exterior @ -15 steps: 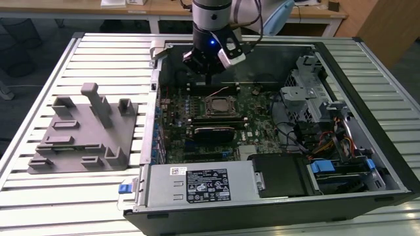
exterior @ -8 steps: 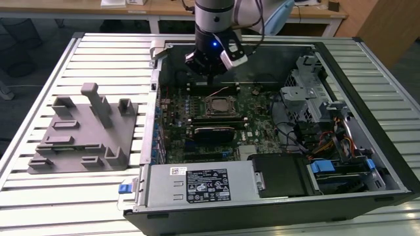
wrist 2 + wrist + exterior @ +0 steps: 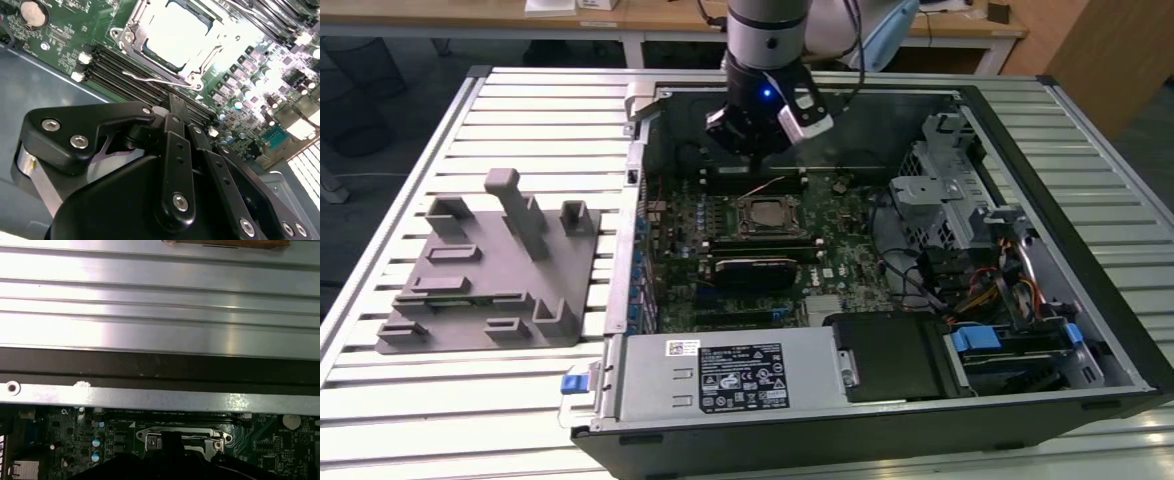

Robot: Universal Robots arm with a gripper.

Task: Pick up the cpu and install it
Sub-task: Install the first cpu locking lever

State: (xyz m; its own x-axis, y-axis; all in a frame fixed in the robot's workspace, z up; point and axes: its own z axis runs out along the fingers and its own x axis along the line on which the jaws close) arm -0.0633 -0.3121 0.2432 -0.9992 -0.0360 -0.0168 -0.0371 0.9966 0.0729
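Note:
The cpu (image 3: 765, 214) lies flat in the motherboard socket inside the open computer case, its silvery top bright in the second wrist view (image 3: 175, 32), framed by the metal socket bracket (image 3: 131, 30). My gripper (image 3: 754, 162) hangs above the board just beyond the socket's far side, near the memory slots (image 3: 130, 75). Its black fingers (image 3: 176, 107) come together to a narrow tip, shut, with nothing seen between them. In the first wrist view the gripper's tip (image 3: 172, 444) stands in front of the socket bracket (image 3: 152, 440).
A large grey fixture (image 3: 487, 270) with upright posts sits on the slatted table at the exterior view's left. Inside the case are a black finned block (image 3: 754, 268), the power supply (image 3: 720, 375), a drive cage (image 3: 947, 195) and cables. The case wall (image 3: 160, 397) runs close to the gripper.

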